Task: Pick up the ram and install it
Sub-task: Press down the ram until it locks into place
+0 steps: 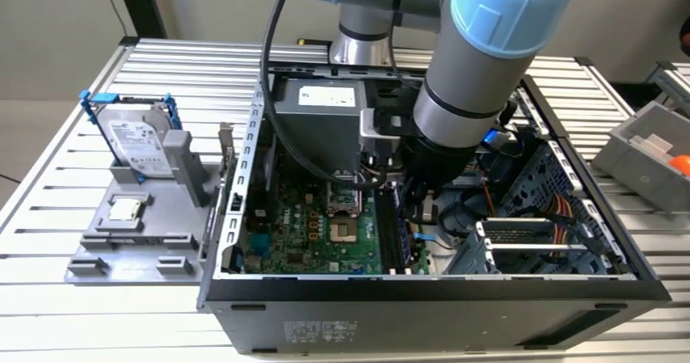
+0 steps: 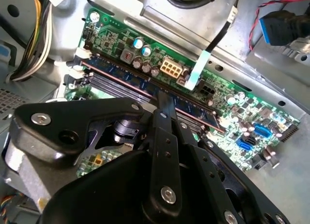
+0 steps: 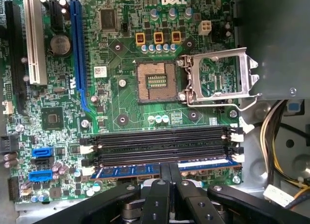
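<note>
On the bench (image 1: 65, 314) we saw the open computer case (image 1: 431, 294). Inside, the motherboard (image 3: 126, 112) carried the ram (image 3: 145, 170) in its outermost slot, our gripper's (image 3: 169, 171) fingers (image 3: 164, 173) clamped together on its middle.

An open computer case (image 1: 431, 294) lies on a slatted metal table (image 1: 65, 306), with the green motherboard (image 1: 313, 230) inside it. The empty CPU socket (image 3: 156, 81) sits beside its open metal bracket (image 3: 220, 79). At the exterior view's left, a hard drive (image 1: 135, 141) in a blue frame stands upright on a grey holder (image 1: 135, 242), and a small square chip (image 1: 128, 209) lies near it.
</note>
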`<state>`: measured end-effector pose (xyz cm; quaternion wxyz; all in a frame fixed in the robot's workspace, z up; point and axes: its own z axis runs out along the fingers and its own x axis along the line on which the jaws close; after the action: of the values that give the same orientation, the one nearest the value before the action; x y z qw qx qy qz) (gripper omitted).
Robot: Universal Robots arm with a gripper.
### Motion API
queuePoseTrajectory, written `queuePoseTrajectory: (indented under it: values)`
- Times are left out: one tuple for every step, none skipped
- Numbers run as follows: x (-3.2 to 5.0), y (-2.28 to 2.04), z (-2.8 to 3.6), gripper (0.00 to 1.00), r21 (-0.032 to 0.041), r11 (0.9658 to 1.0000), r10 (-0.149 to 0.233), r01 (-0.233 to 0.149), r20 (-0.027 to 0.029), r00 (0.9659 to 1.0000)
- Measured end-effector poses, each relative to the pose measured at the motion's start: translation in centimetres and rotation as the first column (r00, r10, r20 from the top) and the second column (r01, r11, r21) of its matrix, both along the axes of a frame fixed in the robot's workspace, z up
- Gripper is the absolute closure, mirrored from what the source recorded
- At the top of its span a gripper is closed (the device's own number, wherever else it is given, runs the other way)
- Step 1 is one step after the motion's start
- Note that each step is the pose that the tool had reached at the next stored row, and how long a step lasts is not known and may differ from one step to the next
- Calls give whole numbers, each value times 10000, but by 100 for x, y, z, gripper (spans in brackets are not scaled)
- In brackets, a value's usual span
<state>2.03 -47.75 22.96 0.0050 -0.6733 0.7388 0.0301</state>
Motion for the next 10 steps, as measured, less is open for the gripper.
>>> queuePoseTrajectory:
  values:
    - [0, 0, -16, 100, 0, 10000, -1, 1, -4, 10000]
    - [0, 0, -30, 100, -3, 10000, 0, 0, -15, 10000]
    - [0, 0, -37, 100, -2, 10000, -1, 1, -28, 10000]
    - [0, 0, -46, 100, -2, 10000, -4, 4, -40, 10000]
    - [0, -1, -57, 100, -11, 10000, -7, 7, -51, 10000]
    - [0, -2, -64, 100, -15, 10000, -10, 10, -64, 10000]
    - [0, -2, -67, 100, -13, 10000, -10, 10, -74, 10000]
    - [0, -2, -68, 100, -10, 10000, -11, 11, -76, 10000]
    - [0, -1, -71, 100, -7, 10000, -12, 11, -77, 10000]
    - [0, -1, -77, 100, -5, 10000, -11, 11, -77, 10000]
